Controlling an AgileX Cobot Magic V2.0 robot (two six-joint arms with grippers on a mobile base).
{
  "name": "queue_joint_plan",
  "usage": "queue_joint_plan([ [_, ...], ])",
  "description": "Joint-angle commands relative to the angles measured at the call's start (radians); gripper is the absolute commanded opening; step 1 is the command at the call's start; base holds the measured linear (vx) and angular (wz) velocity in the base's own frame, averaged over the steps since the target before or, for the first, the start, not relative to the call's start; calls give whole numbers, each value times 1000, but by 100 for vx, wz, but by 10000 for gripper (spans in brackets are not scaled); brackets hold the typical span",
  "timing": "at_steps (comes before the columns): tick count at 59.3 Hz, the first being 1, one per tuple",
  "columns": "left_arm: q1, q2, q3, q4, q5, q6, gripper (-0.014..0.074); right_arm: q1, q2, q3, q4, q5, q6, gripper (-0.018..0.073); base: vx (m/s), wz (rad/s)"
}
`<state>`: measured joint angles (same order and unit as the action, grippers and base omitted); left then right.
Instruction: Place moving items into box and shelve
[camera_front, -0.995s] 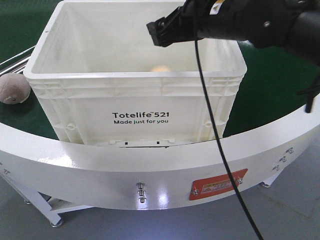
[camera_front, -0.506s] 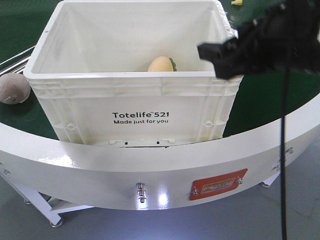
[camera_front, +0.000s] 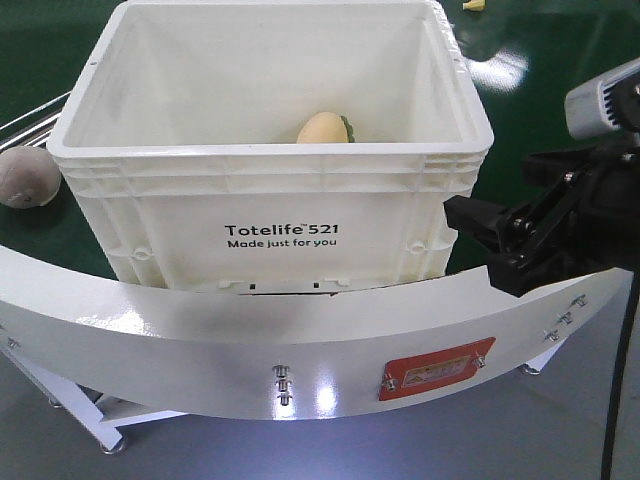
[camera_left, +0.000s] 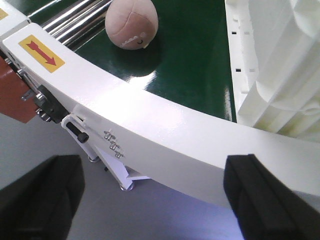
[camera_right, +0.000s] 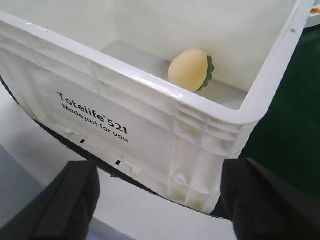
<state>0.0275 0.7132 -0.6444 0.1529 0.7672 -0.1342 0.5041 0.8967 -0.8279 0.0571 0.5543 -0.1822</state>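
While the yellow lump (camera_front: 322, 128) is lying on the floor of the box (camera_front: 270, 215), toward its far right side, the pink lump (camera_front: 25, 177) is sitting outside on the green belt (camera_front: 540, 150). It is at the far left of the front view, near the box's left wall but not touching it.

The left gripper (camera_left: 152, 167) is hanging empty with its jaws wide apart. It is outside the white rim (camera_left: 165, 130), and the pink lump is showing beyond that rim at the upper left of its wrist view. The right gripper (camera_right: 160, 169) is also spread apart and holding nothing, low at the box's near right corner.

Judging from this, fetching the pink lump is the step in hand, and the left arm is looking best placed for it. The gripper is needing height first to clear the rim. It should then be coming down from above, centred on the lump's widest part. Since the lump looks soft, closing gently should be enough, as a hard squeeze may be squirting it sideways. The steel rollers (camera_left: 75, 15) beside it are leaving little room on that side. If the belt is running, aiming slightly ahead may be helping.
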Motion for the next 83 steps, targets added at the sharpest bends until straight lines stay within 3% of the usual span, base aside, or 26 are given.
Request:
queue_joint_plan([
  [1, 3, 83, -76, 22, -41, -11, 668, -4, -14, -29, -6, -75, 4, 546, 0, 0],
  [14, 21, 329, -242, 101, 30, -64, 643, -4, -14, -29, -5, -70, 4, 546, 0, 0],
  [24, 112, 537, -416, 101, 112, -24, 632, -4, -14, -29, -5, -70, 4, 546, 0, 0],
  [29, 177, 629, -497, 29, 121, 47, 620, -4, -14, -29, -5, -70, 4, 546, 0, 0],
  [39, 271, 785, -633, -315, 108, 298, 608, -4, -14, -29, -5, -70, 4, 546, 0, 0],
  [46, 268, 874, -706, -393, 104, 360, 608, -4, -14, -29, -5, -70, 4, 546, 0, 0],
  [57, 266, 1023, -807, -416, 97, 367, 617, -4, -14, -29, -5, -70, 4, 546, 0, 0],
  [83, 264, 1251, -936, -424, -101, 366, 648, -4, -14, -29, -5, -70, 4, 546, 0, 0],
])
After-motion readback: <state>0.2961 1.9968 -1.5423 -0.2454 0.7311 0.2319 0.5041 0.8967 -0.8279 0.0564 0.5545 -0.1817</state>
